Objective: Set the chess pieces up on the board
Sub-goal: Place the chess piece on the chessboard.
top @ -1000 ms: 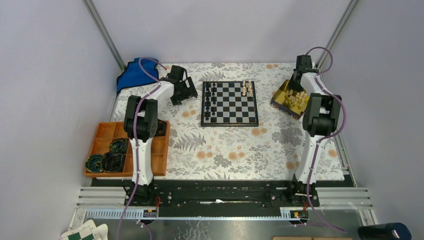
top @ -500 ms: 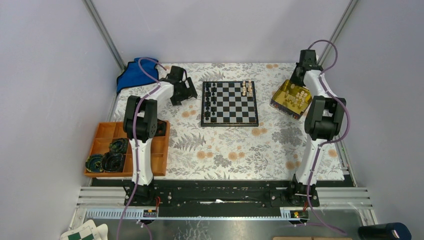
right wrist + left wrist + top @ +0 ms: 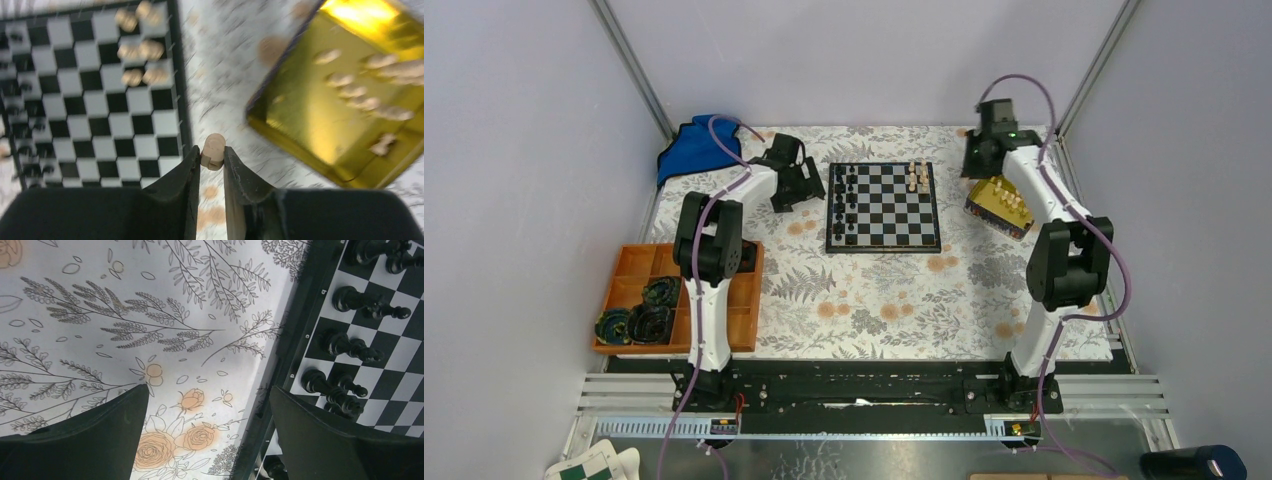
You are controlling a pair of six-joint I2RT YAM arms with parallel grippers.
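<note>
My right gripper (image 3: pixel 211 157) pinches a pale piece (image 3: pixel 215 144) between the gold tin (image 3: pixel 310 125) and the board (image 3: pixel 165 122), next needing a free right-side square; my left gripper (image 3: pixel 209 390) gapes wide.

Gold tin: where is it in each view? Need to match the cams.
Top external: gold tin right of the board, partly under the right arm.
Left wrist: not in view.
Right wrist: upper right, pale pieces inside.
Shared landmark: the board, centre in top external, right edge in left wrist, upper left in right wrist.
</note>
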